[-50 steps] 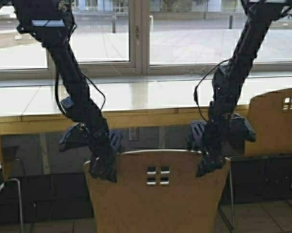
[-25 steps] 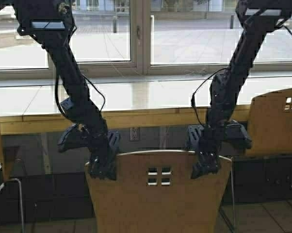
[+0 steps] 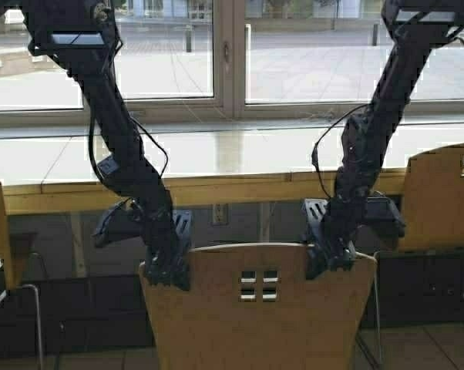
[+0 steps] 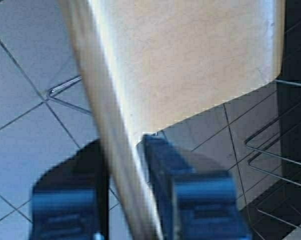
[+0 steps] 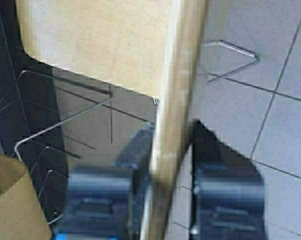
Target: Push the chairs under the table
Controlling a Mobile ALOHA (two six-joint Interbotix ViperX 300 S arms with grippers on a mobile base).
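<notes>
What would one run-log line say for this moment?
left gripper: closing on middle chair back | right gripper: same | table: ahead | seat: not yet under

Large window (image 3: 216, 54) spans 12 o'clock, its pale frame upright at centre | paved plaza (image 3: 309, 73) outside in daylight | wall outlet (image 3: 220, 213) at centre | dark tiled floor (image 3: 425, 339) at 5 o'clock.

**Nothing readable here**

No text, labels, brands, numbers or signs legible anywhere. Checked the high view and both wrist views, nothing printed to make out.
</notes>
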